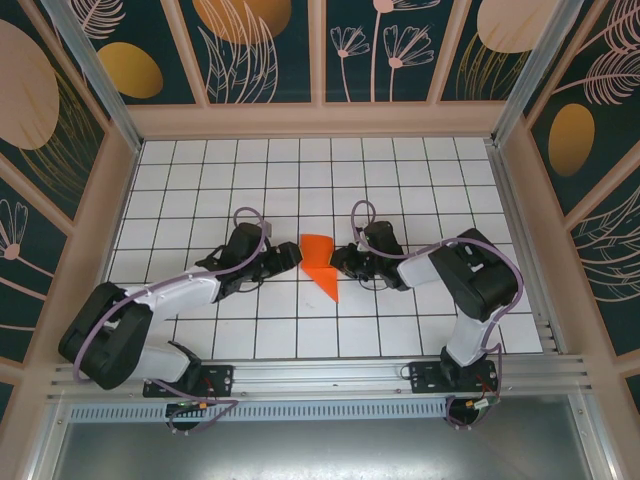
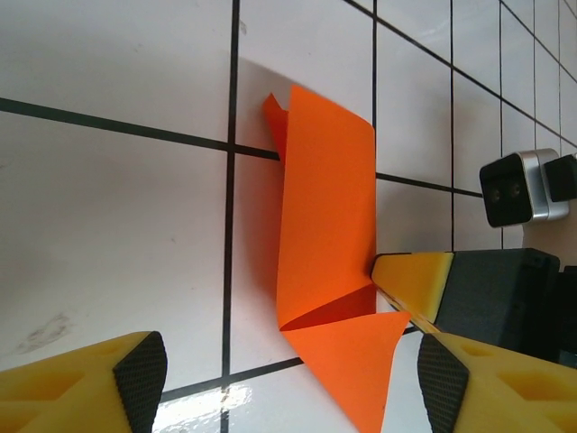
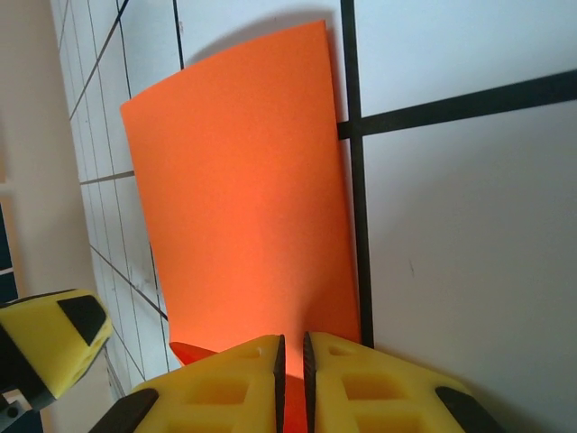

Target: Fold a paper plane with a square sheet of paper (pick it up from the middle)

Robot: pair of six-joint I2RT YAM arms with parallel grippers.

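Top external view, from the left: the left gripper (image 1: 290, 256) lies low over the white tiled table (image 1: 200, 170), its tips just beside the left edge of the orange sheet of paper (image 1: 320, 262). The sheet sits near the middle of the table between both arms. It is folded, with a squarish upper part and a narrow point running toward the near edge. To its right, the right gripper (image 1: 342, 263) touches the sheet's right edge.

Left wrist view shows the left claw spread wide, its yellow fingers (image 2: 135, 374) apart and holding nothing, with the sheet's pointed flap lying between them. One flap stands curled up off the tiles, and a yellow finger (image 2: 415, 275) of the right claw meets it at the fold.

Right wrist view shows the right claw's fingers (image 3: 243, 383) pressed almost together, pinching the lower edge of the raised flap.
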